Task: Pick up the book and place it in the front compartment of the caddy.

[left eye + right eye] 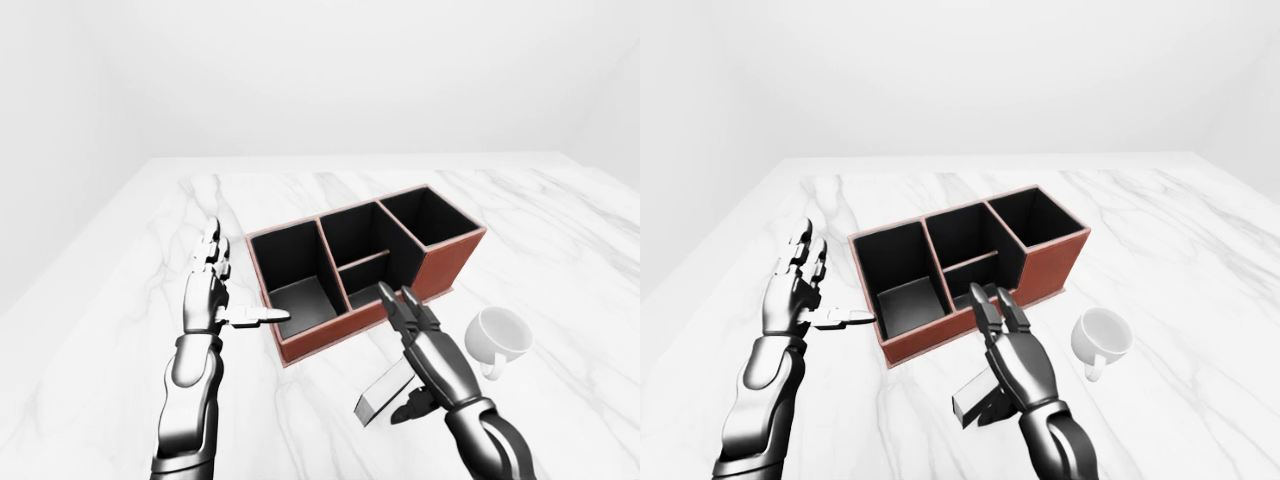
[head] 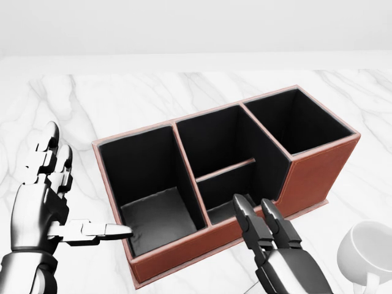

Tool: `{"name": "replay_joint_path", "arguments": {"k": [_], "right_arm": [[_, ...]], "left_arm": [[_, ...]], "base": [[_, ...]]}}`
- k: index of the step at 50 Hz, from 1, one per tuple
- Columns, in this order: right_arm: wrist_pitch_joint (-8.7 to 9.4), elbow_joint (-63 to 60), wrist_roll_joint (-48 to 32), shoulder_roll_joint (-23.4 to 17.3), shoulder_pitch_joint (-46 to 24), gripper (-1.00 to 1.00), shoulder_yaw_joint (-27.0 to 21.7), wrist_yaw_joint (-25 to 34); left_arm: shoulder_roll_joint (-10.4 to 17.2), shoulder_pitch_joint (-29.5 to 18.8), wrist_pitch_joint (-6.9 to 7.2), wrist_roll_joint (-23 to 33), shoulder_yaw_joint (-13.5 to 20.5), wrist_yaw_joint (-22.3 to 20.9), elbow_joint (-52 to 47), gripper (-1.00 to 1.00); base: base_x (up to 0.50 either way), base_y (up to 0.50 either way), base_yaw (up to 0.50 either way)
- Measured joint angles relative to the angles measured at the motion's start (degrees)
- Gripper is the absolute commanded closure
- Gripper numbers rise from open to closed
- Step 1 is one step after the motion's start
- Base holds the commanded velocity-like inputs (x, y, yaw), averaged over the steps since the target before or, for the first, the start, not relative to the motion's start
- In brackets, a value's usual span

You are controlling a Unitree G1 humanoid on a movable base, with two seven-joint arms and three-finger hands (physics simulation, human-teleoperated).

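Observation:
The brown caddy (image 2: 318, 166) with black-lined compartments stands in the middle of the marble table (image 1: 560, 230). Its middle section is split by a low divider, and the small lower compartment (image 2: 222, 212) lies just above my right hand's fingertips in the head view. My right hand (image 1: 406, 356) hovers open above the grey book (image 1: 381, 396) below the caddy, fingers stretched over it and the thumb above it. The book tilts down to the left. My left hand (image 2: 82, 190) stands open at the caddy's left end, its thumb above the rim.
A white mug (image 1: 499, 336) lies on its side to the right of my right hand. The table's left edge (image 1: 90, 250) runs diagonally in the eye views.

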Motion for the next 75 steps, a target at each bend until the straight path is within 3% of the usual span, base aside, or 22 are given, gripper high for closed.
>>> {"name": "replay_joint_path", "arguments": {"k": [75], "right_arm": [[0.00, 7.6, -4.2, -1.4, -1.4, -1.00, 2.9, -5.2]], "left_arm": [[-0.1, 0.2, 0.00, 0.2, -0.1, -0.1, -0.3, -1.00]], "base": [[0.00, 0.00, 0.00]]}}
